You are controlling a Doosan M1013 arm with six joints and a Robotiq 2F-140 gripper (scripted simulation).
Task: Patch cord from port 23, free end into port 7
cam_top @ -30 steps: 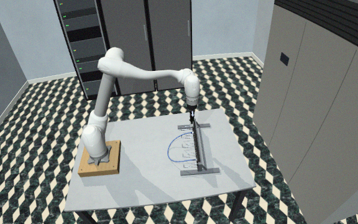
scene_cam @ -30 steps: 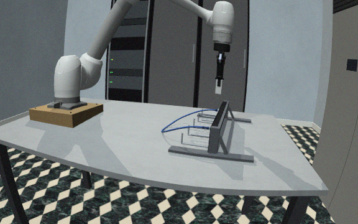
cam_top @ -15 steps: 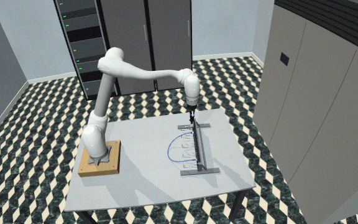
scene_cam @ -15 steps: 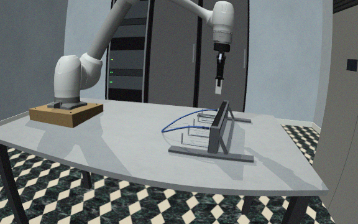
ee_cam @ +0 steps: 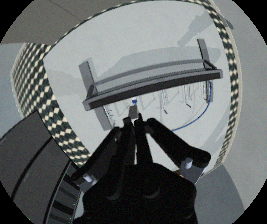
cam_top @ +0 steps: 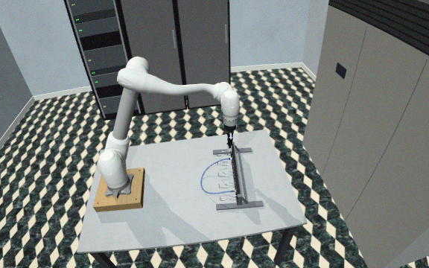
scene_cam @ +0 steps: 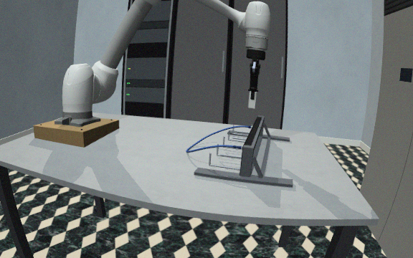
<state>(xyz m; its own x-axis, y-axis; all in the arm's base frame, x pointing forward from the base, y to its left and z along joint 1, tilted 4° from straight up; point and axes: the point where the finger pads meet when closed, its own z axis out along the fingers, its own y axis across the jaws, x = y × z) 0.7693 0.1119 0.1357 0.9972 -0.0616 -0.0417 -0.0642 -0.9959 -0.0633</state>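
The patch panel rack (cam_top: pixel 238 175) stands on its feet on the right half of the table, and also shows in the exterior view (scene_cam: pixel 253 147) and the wrist view (ee_cam: pixel 146 83). The blue patch cord (cam_top: pixel 207 176) arcs out over the table from the panel's front face, and both of its ends reach the panel (scene_cam: pixel 210 141). I cannot read the port numbers or see the plugs closely. My gripper (cam_top: pixel 229 143) (scene_cam: pixel 252 102) hangs vertically above the far end of the rack. Its fingers (ee_cam: pixel 136 117) are pressed together with nothing between them, well clear of the rack top.
The arm's wooden base block (cam_top: pixel 119 190) sits at the table's left side. Clear wire brackets (scene_cam: pixel 228 150) stand in front of the panel under the cord. The table's edges lie close to the rack's right and near feet.
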